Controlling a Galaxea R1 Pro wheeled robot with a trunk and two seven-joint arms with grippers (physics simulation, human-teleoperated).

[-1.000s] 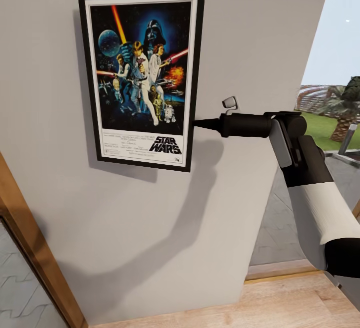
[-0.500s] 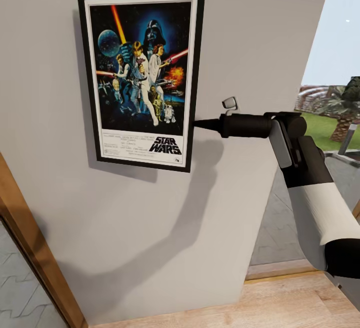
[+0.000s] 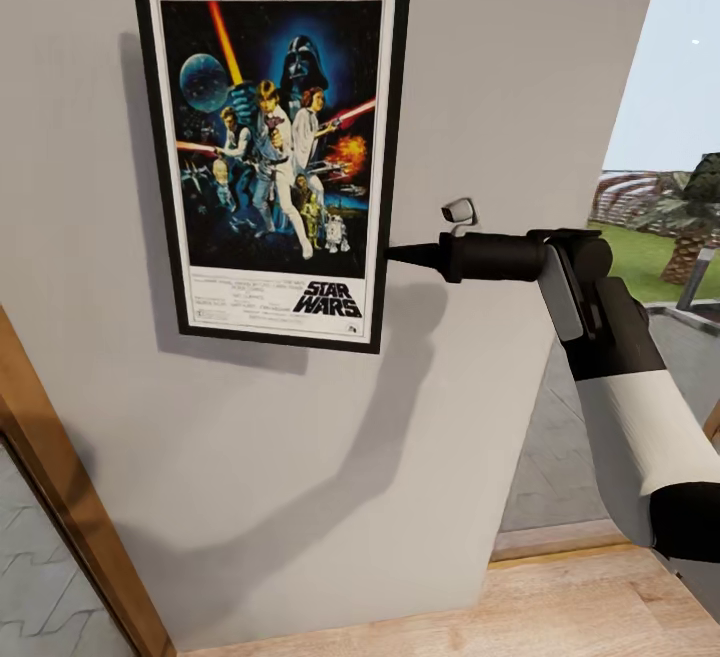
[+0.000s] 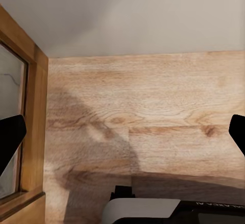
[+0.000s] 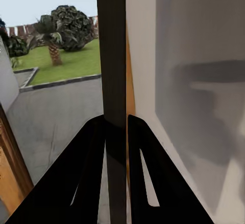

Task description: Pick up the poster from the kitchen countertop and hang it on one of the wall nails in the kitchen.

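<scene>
Holding the upright rectangular Star Wars film poster in its thin black frame [image 3: 270, 157] flat against the pale grey plaster wall [image 3: 500, 87], the right arm's black two-finger tool [image 3: 392, 253] is pinched on the frame's right edge, low down; in the right wrist view both fingers [image 5: 89, 162] sit either side of the dark frame edge [image 5: 112, 55], closed onto it

Edge grip makes sense: it keeps the picture face parallel to the wall so the back can slide over a nail, and the arm comes in sideways from the right, clear of the face

Poster is up on the wall left of centre, well above the light wooden plank floor [image 3: 560, 607], shadow tight behind it, so it's close to or touching the plaster. Can't see any nail; if one's there, the frame covers it, so can't tell whether it's hooked

Left arm's black tool [image 4: 122, 132] hangs low pointing at the floor beside a brown wooden door frame [image 4: 35, 132]; fingertips sit at opposite borders of its view, so spread wide, carrying nothing, parked out of the way

Judgement: final hang step, release not yet done. Risk: letting go before the frame catches drops it
</scene>
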